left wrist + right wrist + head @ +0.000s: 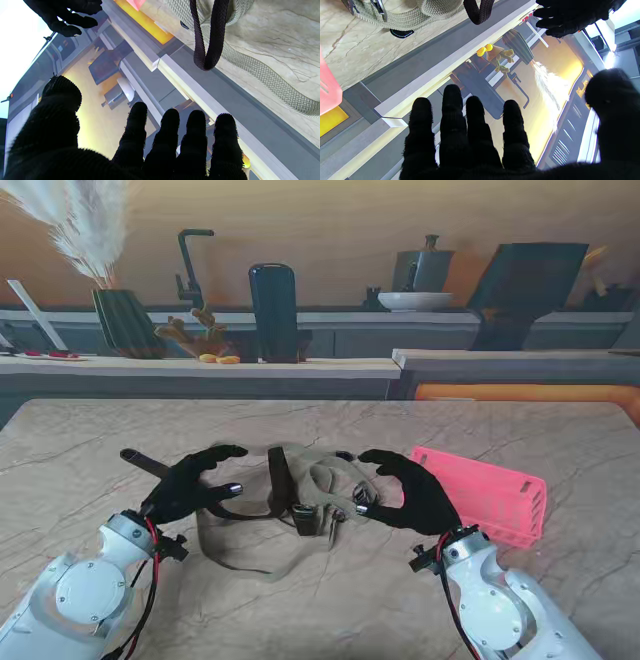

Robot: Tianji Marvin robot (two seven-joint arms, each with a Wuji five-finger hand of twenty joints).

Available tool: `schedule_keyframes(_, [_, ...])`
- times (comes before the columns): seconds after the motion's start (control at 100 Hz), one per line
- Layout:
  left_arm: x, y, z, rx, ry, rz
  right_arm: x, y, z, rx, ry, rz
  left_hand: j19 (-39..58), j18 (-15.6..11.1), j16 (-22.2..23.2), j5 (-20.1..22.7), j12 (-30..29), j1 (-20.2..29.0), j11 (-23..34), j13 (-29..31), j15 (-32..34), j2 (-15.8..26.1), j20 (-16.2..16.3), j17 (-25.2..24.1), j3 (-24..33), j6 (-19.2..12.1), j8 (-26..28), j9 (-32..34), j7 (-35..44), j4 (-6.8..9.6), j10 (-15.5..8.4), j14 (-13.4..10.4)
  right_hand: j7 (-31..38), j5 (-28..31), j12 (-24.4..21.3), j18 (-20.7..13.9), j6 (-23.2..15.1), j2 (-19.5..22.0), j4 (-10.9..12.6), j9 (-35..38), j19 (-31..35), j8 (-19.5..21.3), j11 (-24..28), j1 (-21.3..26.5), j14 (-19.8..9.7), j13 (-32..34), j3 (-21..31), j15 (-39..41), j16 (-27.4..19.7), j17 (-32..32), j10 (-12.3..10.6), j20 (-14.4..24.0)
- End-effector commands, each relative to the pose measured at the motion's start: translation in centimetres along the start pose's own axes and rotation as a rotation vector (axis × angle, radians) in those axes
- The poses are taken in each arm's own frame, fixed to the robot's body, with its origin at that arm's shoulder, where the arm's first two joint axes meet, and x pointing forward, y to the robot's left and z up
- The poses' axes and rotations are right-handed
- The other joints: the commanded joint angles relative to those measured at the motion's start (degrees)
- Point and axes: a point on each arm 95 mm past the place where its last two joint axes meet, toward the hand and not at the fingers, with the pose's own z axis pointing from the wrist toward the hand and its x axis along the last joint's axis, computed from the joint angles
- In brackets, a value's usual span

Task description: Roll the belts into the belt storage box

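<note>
Your view from the stand takes in a pale marble table [90,450] with grey veins, backed by a grey counter [200,368] carrying a dark vase [273,312], a faucet [190,265] and a white bowl [415,301]. At the table's centre, between your hands, two belts lie tangled: the tan belt [320,480] sprawls mostly left to right, a loop trailing nearer to you, while the dark belt [281,478] runs away from you across it. The pink box [490,495] sits just right of the right hand [410,490], tilted. Both hands hover turned on their sides, fingers spread and curved inward, gripping nothing; the left hand [190,483] hangs over the tangle's left edge.
</note>
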Motion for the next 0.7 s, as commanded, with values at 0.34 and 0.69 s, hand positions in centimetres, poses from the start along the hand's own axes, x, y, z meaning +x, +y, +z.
schedule_keyframes(0.34, [0.3,0.6,0.4,-0.027,-0.002,-0.004,0.5,-0.4,0.4,0.004,0.015,-0.022,-1.20,-0.95,-0.66,0.06,-1.17,1.60,-1.91,-0.16,-0.56,0.51,0.25,0.24,-2.47,-0.76,-0.28,0.31,-2.17,1.34,-0.55,-0.04,0.44,1.79,0.00,-1.79,-2.05,1.38,-0.88,2.46,-0.18,1.26,0.52,0.62,-0.65,0.86,0.85,0.86,0.68,0.17,-0.26,0.20])
schedule_keyframes(0.69, [0.1,0.9,1.0,-0.032,-0.016,-0.014,0.5,-2.3,2.9,0.132,0.046,-0.148,-0.78,-1.03,-0.36,0.27,-0.97,2.38,-1.71,0.22,-0.23,0.89,0.64,0.24,-3.42,-0.93,-0.17,0.64,-1.88,1.49,-0.77,-0.28,3.58,5.87,0.26,-4.48,-2.00,-2.19,-1.17,4.93,-1.17,1.74,3.18,8.92,-1.63,3.28,4.67,1.89,0.07,2.19,0.23,-2.14])
